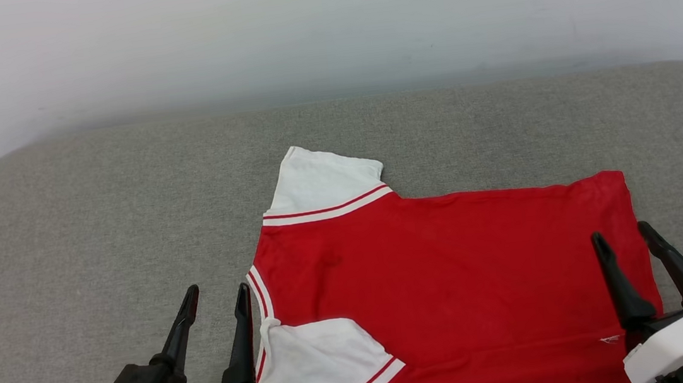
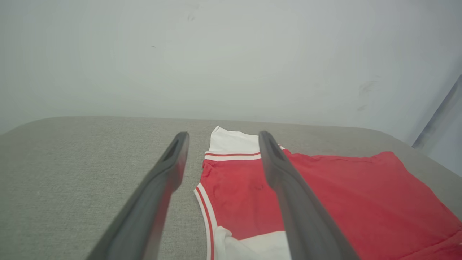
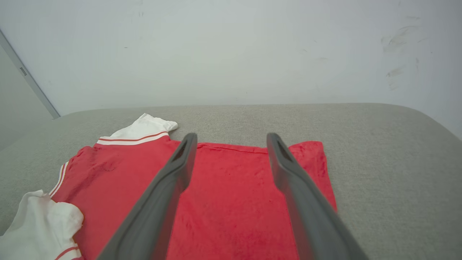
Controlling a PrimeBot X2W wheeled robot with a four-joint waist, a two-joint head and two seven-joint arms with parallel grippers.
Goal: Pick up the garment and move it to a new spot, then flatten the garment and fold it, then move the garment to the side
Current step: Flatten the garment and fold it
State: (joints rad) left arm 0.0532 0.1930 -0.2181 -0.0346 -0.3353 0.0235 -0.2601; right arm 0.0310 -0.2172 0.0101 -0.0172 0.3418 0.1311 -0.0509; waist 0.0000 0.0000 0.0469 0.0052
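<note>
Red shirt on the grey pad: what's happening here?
The robot is working on the shirt, which lies spread mostly flat on the grey pad, plain red side up. The left end effector, beside the collar end, and the right end effector, over the hem end, are both open and hold nothing. The body is not yet folded.

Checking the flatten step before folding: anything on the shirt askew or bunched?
Yes. The near sleeve is flipped onto the red body of the shirt and bunched by the collar; the far sleeve lies flat, pointing outward. The rest looks smooth.
</note>
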